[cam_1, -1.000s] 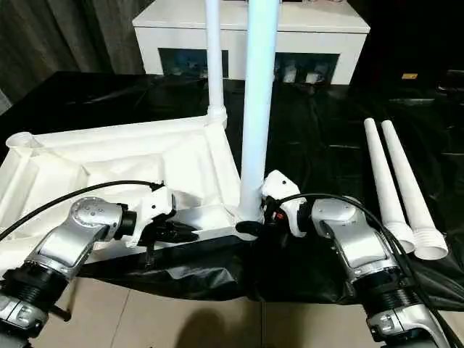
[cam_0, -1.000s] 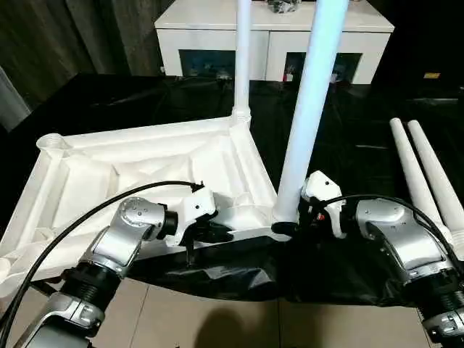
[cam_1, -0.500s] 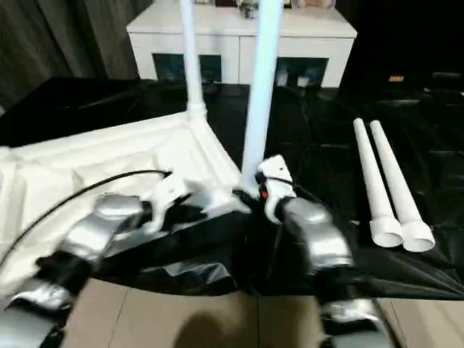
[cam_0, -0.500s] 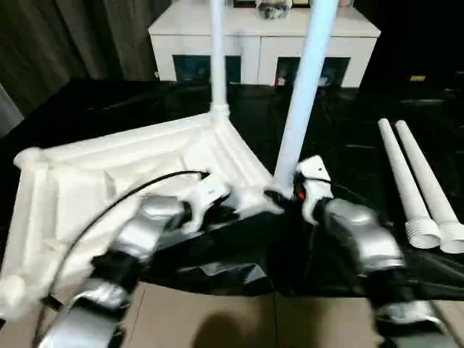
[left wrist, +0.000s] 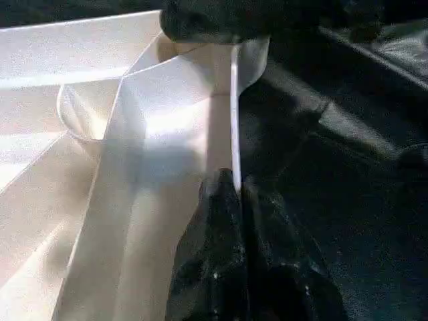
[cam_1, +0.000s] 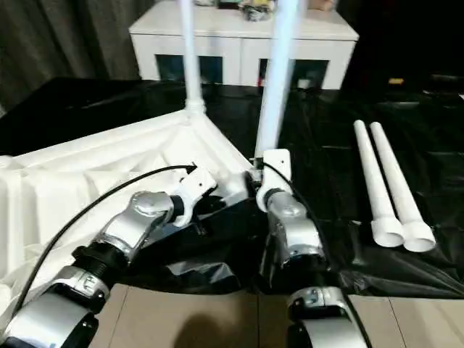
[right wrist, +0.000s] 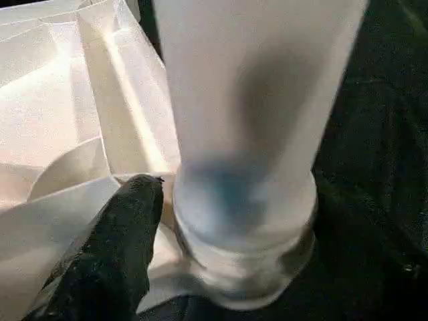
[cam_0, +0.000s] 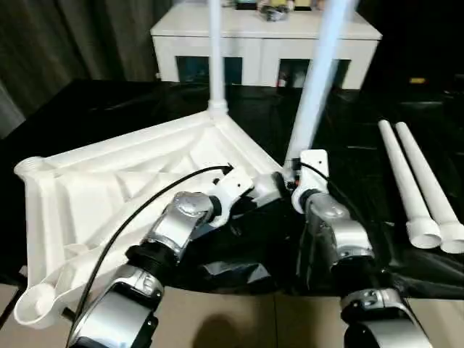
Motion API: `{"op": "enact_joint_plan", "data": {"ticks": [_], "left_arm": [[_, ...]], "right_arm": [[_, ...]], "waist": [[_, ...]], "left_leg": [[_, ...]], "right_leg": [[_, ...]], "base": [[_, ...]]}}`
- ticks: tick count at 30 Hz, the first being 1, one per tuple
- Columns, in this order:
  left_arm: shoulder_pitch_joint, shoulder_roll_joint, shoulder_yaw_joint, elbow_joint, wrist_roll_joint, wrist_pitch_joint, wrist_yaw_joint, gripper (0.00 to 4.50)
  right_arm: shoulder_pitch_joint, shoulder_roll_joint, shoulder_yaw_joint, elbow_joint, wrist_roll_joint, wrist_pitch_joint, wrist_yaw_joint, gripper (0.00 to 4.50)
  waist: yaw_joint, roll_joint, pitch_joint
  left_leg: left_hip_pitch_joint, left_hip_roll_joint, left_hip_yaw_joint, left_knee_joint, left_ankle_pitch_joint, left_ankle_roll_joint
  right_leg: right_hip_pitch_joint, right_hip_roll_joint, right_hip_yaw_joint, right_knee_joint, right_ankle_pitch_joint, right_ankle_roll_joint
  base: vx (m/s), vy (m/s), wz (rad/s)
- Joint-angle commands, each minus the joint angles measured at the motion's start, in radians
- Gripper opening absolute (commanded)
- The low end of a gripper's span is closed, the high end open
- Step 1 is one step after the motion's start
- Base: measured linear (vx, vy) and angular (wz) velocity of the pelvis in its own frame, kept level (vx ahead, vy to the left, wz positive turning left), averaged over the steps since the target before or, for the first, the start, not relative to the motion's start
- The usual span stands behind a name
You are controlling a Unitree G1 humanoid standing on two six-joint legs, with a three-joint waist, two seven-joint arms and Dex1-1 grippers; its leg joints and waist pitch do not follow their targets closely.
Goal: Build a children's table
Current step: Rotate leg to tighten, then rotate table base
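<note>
The children's table top [cam_0: 109, 188] lies upside down, ribbed side up, on the black cover. One white leg [cam_0: 216, 58] stands in the far corner socket. A second leg [cam_0: 317, 87] stands in the near right socket and leans slightly to the right. My left gripper [left wrist: 235, 194] is shut on the thin rim of the top, just left of that socket. My right gripper [cam_0: 288, 176] is at the base of the near leg, open, and one black finger [right wrist: 120, 234] sits just beside the leg's collar. The other finger is hidden behind the leg. Two loose legs [cam_0: 413, 181] lie side by side on the right.
A white cabinet with glass doors [cam_0: 264, 43] stands behind the black-covered table [cam_0: 362, 130]. The cover hangs crumpled over the front edge [cam_0: 232, 268], with tiled floor below. Dark curtains [cam_0: 65, 36] close off the back left.
The view has shifted. Both forearms now point more straight ahead at the near right corner. My right gripper's jaws have widened around the leg's base, and my left has stayed shut on the rim.
</note>
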Motion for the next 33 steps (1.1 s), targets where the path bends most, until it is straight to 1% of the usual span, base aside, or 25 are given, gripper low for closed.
{"op": "enact_joint_plan", "data": {"ticks": [1,3,5,6,7,8,9,10,11,12,14,15,16,18,19,20,22,23,24,26,27,28,29,31,33], "left_arm": [[-0.014,-0.024,-0.019,-0.009,-0.012,-0.083,-0.015,0.00],[-0.014,-0.020,-0.019,-0.005,-0.013,-0.100,-0.025,0.00],[-0.015,-0.020,-0.016,0.001,-0.011,-0.127,-0.031,0.00],[-0.016,-0.020,-0.016,0.001,-0.011,-0.127,-0.031,0.00],[-0.016,-0.021,-0.013,0.003,-0.013,-0.146,-0.034,0.00],[-0.018,-0.022,-0.009,0.005,-0.015,-0.169,-0.033,0.00],[-0.033,-0.028,0.007,0.024,-0.014,-0.207,0.010,0.00],[-0.039,-0.032,0.015,0.029,-0.020,-0.217,0.014,0.00],[-0.047,-0.036,0.028,0.036,-0.030,-0.234,0.022,0.44],[-0.061,-0.046,0.067,0.031,-0.064,-0.222,0.035,0.55],[-0.067,-0.047,0.089,0.017,-0.083,-0.216,0.042,0.55],[-0.072,-0.044,0.105,0.003,-0.095,-0.215,0.051,0.62],[-0.073,-0.041,0.111,-0.003,-0.098,-0.215,0.055,0.83],[-0.071,-0.019,0.132,-0.033,-0.105,-0.204,0.068,0.95],[-0.067,-0.002,0.150,-0.056,-0.109,-0.191,0.078,0.92],[-0.062,0.020,0.171,-0.081,-0.113,-0.166,0.090,0.99],[-0.043,0.072,0.205,-0.141,-0.125,-0.122,0.086,1.36],[-0.032,0.098,0.224,-0.172,-0.128,-0.096,0.091,1.36],[-0.019,0.130,0.250,-0.200,-0.133,-0.077,0.099,1.37],[0.005,0.199,0.307,-0.249,-0.127,-0.041,0.140,1.48],[0.025,0.262,0.359,-0.275,-0.113,-0.013,0.183,1.67],[0.030,0.278,0.372,-0.281,-0.109,-0.006,0.194,1.67],[0.045,0.324,0.411,-0.293,-0.097,0.014,0.222,1.77],[0.074,0.406,0.482,-0.302,-0.068,0.048,0.282,1.81],[0.122,0.487,0.551,-0.308,-0.047,0.103,0.340,1.99]], "right_arm": [[0.003,0.022,0.027,0.000,0.015,0.009,0.008,3.84],[0.009,0.005,0.016,-0.024,0.017,0.009,0.004,3.93],[0.028,-0.017,0.019,-0.073,0.005,0.011,0.015,3.93],[0.028,-0.017,0.019,-0.073,0.005,0.011,0.015,3.93],[0.047,-0.031,0.019,-0.117,0.004,0.021,0.028,3.93],[0.071,-0.046,0.020,-0.168,0.006,0.033,0.045,3.93],[0.112,-0.078,0.030,-0.247,-0.003,0.047,0.070,3.93],[0.124,-0.087,0.033,-0.270,-0.005,0.050,0.077,3.93],[0.141,-0.099,0.036,-0.300,-0.007,0.056,0.085,3.97],[0.167,-0.115,0.035,-0.350,-0.006,0.073,0.094,3.97],[0.183,-0.126,0.035,-0.385,-0.005,0.084,0.100,3.97],[0.200,-0.139,0.040,-0.422,-0.003,0.091,0.113,3.97],[0.208,-0.145,0.043,-0.438,-0.003,0.093,0.120,3.97],[0.237,-0.170,0.066,-0.493,0.001,0.085,0.163,3.97],[0.258,-0.186,0.078,-0.533,0.009,0.089,0.193,3.97],[0.276,-0.204,0.089,-0.568,0.023,0.093,0.229,3.97],[0.312,-0.235,0.103,-0.632,0.061,0.116,0.293,3.97],[0.323,-0.246,0.105,-0.649,0.076,0.123,0.316,3.97],[0.335,-0.264,0.112,-0.667,0.087,0.125,0.346,3.97],[0.359,-0.296,0.121,-0.702,0.107,0.129,0.398,3.97],[0.374,-0.313,0.119,-0.729,0.127,0.132,0.431,3.97],[0.377,-0.317,0.117,-0.735,0.133,0.134,0.439,3.97],[0.382,-0.325,0.110,-0.746,0.145,0.137,0.453,3.97],[0.382,-0.333,0.098,-0.744,0.154,0.137,0.466,3.97],[0.380,-0.346,0.103,-0.727,0.141,0.147,0.465,3.97]], "waist": [[-0.001,-0.006,-0.061],[0.002,-0.006,-0.062],[0.009,-0.007,-0.063],[0.009,-0.009,-0.063],[0.012,-0.008,-0.064],[0.021,-0.009,-0.064],[0.022,-0.008,-0.065],[0.032,-0.010,-0.065],[0.033,-0.014,-0.067],[0.036,-0.005,-0.068],[0.040,-0.003,-0.074],[0.040,0.003,-0.077],[0.040,0.002,-0.075],[0.035,0.000,-0.071],[0.034,0.009,-0.071],[0.032,0.005,-0.069],[0.033,0.012,-0.068],[0.030,0.011,-0.066],[0.027,0.012,-0.065],[0.026,0.017,-0.064],[0.028,0.013,-0.063],[0.027,0.018,-0.061],[0.024,0.020,-0.061],[0.024,0.024,-0.059],[0.024,0.026,-0.059]], "left_leg": [[0.003,0.019,-0.006,-0.088,-0.308,0.032],[0.002,0.019,-0.004,-0.087,-0.290,0.038],[0.008,0.020,0.001,-0.084,-0.265,0.046],[0.006,0.019,0.002,-0.084,-0.254,0.048],[0.003,0.020,0.002,-0.084,-0.232,0.052],[0.003,0.020,0.004,-0.081,-0.210,0.063],[0.005,0.021,0.005,-0.080,-0.201,0.065],[0.001,0.020,0.005,-0.078,-0.172,0.074],[-0.004,0.019,0.005,-0.076,-0.151,0.080],[-0.004,0.019,0.003,-0.077,-0.141,0.080],[-0.004,0.020,0.005,-0.071,-0.110,0.089],[-0.007,0.022,0.002,-0.069,-0.076,0.102],[-0.012,0.023,0.002,-0.068,-0.068,0.112],[-0.016,0.019,0.002,-0.069,-0.102,0.119],[-0.013,0.020,0.002,-0.069,-0.121,0.115],[-0.013,0.020,0.003,-0.070,-0.137,0.115],[-0.012,0.021,0.002,-0.072,-0.159,0.113],[-0.013,0.022,0.002,-0.075,-0.171,0.112],[-0.014,0.022,0.000,-0.076,-0.183,0.104],[-0.006,0.024,0.000,-0.078,-0.220,0.078],[-0.005,0.026,0.000,-0.080,-0.226,0.073],[-0.009,0.026,-0.003,-0.082,-0.234,0.066],[-0.007,0.025,-0.005,-0.083,-0.242,0.057],[0.001,0.025,-0.003,-0.084,-0.260,0.041],[-0.001,0.026,-0.005,-0.085,-0.264,0.027]], "right_leg": [[0.040,-0.031,0.029,-0.071,-0.393,-0.141],[0.042,-0.032,0.031,-0.068,-0.377,-0.151],[0.038,-0.031,0.034,-0.066,-0.351,-0.162],[0.039,-0.030,0.035,-0.064,-0.341,-0.165],[0.042,-0.032,0.036,-0.059,-0.322,-0.172],[0.043,-0.030,0.038,-0.060,-0.306,-0.162],[0.041,-0.030,0.040,-0.056,-0.292,-0.167],[0.046,-0.028,0.040,-0.053,-0.270,-0.160],[0.049,-0.029,0.042,-0.045,-0.246,-0.165],[0.051,-0.030,0.041,-0.042,-0.240,-0.169],[0.053,-0.032,0.042,-0.038,-0.194,-0.187],[0.052,-0.030,0.040,-0.029,-0.142,-0.208],[0.052,-0.028,0.039,-0.026,-0.112,-0.217],[0.054,-0.028,0.038,-0.031,-0.131,-0.212],[0.055,-0.029,0.038,-0.033,-0.148,-0.208],[0.054,-0.027,0.039,-0.035,-0.158,-0.201],[0.055,-0.027,0.038,-0.036,-0.177,-0.194],[0.055,-0.025,0.038,-0.038,-0.188,-0.193],[0.054,-0.024,0.037,-0.039,-0.211,-0.188],[0.047,-0.022,0.038,-0.044,-0.263,-0.176],[0.046,-0.022,0.038,-0.041,-0.263,-0.175],[0.048,-0.021,0.037,-0.039,-0.272,-0.165],[0.045,-0.020,0.036,-0.040,-0.282,-0.154],[0.036,-0.017,0.037,-0.043,-0.295,-0.155],[0.037,-0.017,0.038,-0.036,-0.277,-0.158]], "base": [[0.000,0.000,0.00],[0.000,0.000,0.00],[0.000,0.000,0.00],[0.000,0.000,0.00],[0.000,0.000,0.00],[0.000,0.000,0.00],[0.000,0.000,0.00],[0.000,0.000,0.00],[0.000,0.000,0.00],[0.000,0.000,0.00],[0.000,0.000,0.00],[0.000,0.000,0.00],[0.000,0.000,0.00],[0.000,0.000,0.00],[0.000,0.000,0.00],[0.000,0.000,0.00],[0.000,0.000,0.00],[0.000,0.000,0.00],[0.000,0.000,0.00],[0.000,0.000,0.00],[0.000,0.000,0.00],[0.000,0.000,0.00],[0.000,0.000,0.00],[0.000,0.000,0.00],[0.000,0.000,0.00]]}}
